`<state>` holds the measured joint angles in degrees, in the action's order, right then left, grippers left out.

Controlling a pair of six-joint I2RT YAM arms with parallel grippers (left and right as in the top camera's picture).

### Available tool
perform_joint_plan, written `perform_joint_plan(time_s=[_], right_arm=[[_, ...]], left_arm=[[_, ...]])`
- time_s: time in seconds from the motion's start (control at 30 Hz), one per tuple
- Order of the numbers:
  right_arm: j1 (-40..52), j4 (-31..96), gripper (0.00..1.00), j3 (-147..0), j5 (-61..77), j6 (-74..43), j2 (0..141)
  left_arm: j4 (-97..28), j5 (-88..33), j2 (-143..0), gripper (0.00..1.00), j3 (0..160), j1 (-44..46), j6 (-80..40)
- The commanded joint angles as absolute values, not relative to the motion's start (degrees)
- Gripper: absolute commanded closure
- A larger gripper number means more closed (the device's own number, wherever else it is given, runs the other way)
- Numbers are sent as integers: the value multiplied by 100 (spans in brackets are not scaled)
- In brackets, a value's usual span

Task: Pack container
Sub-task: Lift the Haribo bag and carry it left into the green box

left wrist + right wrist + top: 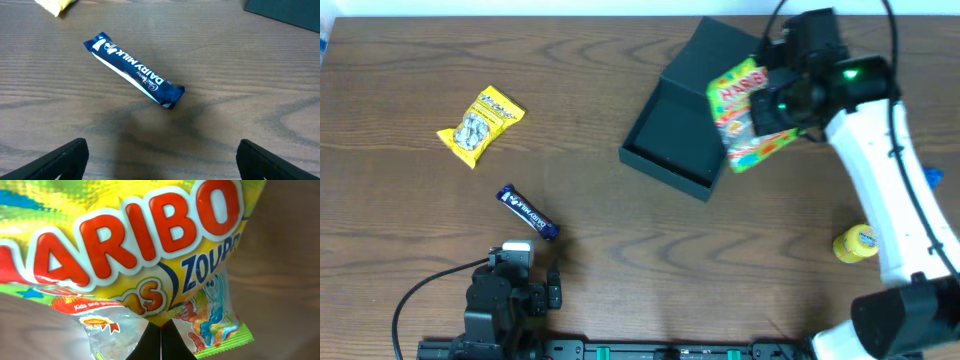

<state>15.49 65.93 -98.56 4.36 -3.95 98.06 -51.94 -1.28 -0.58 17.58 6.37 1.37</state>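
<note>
Looking at the container [675,135] resting on the table [620,280], toward the back and right of the middle, with its flap lid [712,45] lying open behind it. Seeing nothing inside the part that is showing. Gripping a Haribo bag [748,112] with the right tool [160,342], pinched tight on the bag, and hanging it over the container's right edge. Hovering with the left tool [160,167], fingers spread wide and grasping nothing, just in front of a blue chocolate bar [134,70]. Also seeing a yellow snack packet [480,125] lying far to the left, well apart from the container.

Guessing about the container: probably feeling stiff and light, not bending when touched, with smooth dull walls, so likely sliding on the table if pushed from the side. Best taking hold of a wall at its top rim, one finger inside and one outside, or pressing down on a corner to steady it. Likely needing care with the hinged lid, possibly flopping shut when bumped. Probably going well by dropping soft bags in from above, without touching the walls.
</note>
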Motion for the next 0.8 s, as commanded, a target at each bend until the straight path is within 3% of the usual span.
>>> perform_joint_plan(time_s=[0.0, 0.3, 0.53, 0.77], right_arm=[[2123, 6390, 99, -9885, 648, -1946, 9710], [3214, 5030, 99, -9885, 537, -4071, 9988], [3267, 4587, 99, -9885, 320, -5533, 10619], [3194, 4558, 99, -9885, -429, -6246, 11144]], left_arm=[[-5332, -67, -23, 5, 1546, 602, 176], [-5332, -67, -23, 5, 1546, 602, 176], [-5332, -67, -23, 5, 1546, 602, 176], [-5332, -67, -23, 5, 1546, 602, 176]])
